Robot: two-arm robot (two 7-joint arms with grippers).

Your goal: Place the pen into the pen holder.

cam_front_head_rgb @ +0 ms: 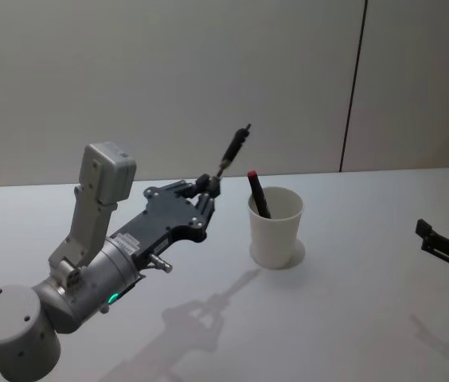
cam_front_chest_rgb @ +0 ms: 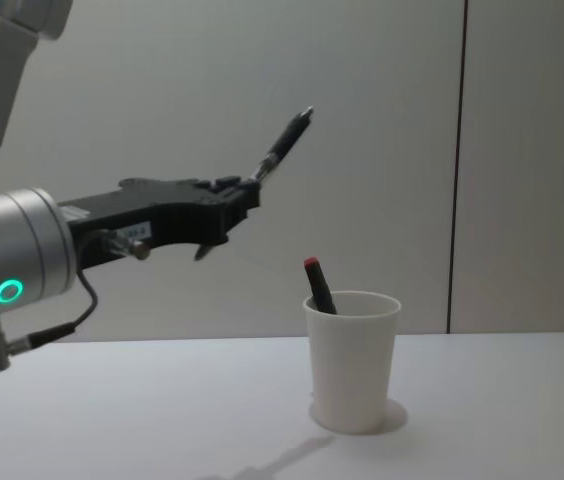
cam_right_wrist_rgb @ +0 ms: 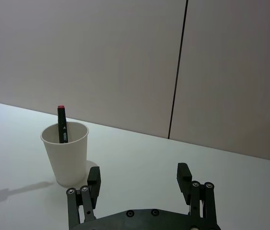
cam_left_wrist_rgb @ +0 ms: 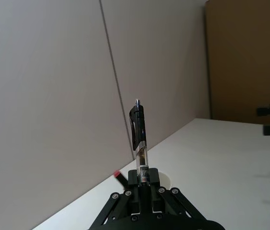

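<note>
**Pen lifted, not yet over the cup**

The pen (cam_front_head_rgb: 232, 151), black with a clear barrel, hangs in the air at about eleven o'clock from the pen holder (cam_front_head_rgb: 275, 231) in the head view. It is tilted, its free end pointing toward one o'clock. The left gripper (cam_front_head_rgb: 207, 189) is clamped on the pen's lower end, at about ten o'clock from the cup and above its rim.

The holder stands upright on the white table (cam_front_head_rgb: 352, 318), with a red-tipped pen (cam_front_head_rgb: 258, 195) leaning inside. The right gripper (cam_right_wrist_rgb: 138, 173), fingers spread and empty, sits at three o'clock, well apart.

The pickup looks done. What remains, as I judge it, is carrying the pen over the mouth, lowering it in and letting go.
</note>
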